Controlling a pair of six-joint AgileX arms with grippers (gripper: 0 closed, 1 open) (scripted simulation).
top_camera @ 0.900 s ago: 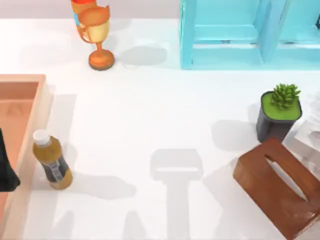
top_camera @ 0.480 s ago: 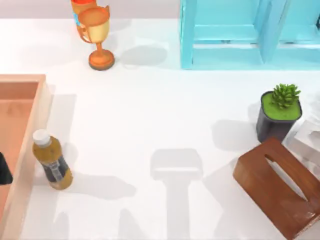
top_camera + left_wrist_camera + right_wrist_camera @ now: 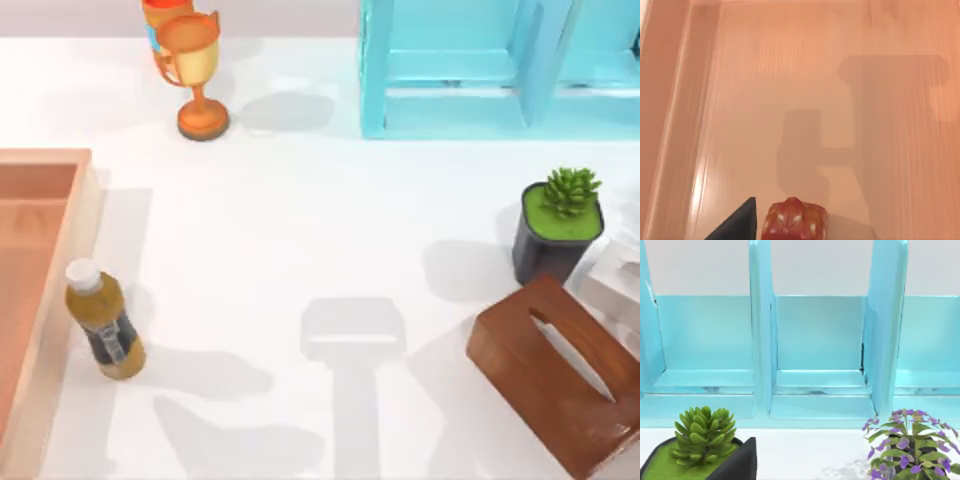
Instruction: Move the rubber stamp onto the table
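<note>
The rubber stamp (image 3: 795,223) shows its dark red top low over the orange-brown tray floor (image 3: 790,75) in the left wrist view. A dark part of my left gripper (image 3: 740,227) sits right beside the stamp, almost touching its side. The stamp's lower body is hidden. The white table (image 3: 300,220) spreads across the top view, with the tray (image 3: 45,260) at its left edge. A dark part of my right gripper (image 3: 740,462) appears in the right wrist view, close to the succulent's pot and facing the light-blue shelf.
An amber bottle (image 3: 103,320) with a white cap stands just right of the tray wall. A gold trophy (image 3: 195,75) is at the back left and a light-blue shelf unit (image 3: 500,65) at the back right. A potted succulent (image 3: 558,225) and a brown tissue box (image 3: 555,375) are at the right.
The dark left arm at the top view's left edge slid leftward out of that view. The shadows along the table's front edge shifted and merged into a larger patch.
</note>
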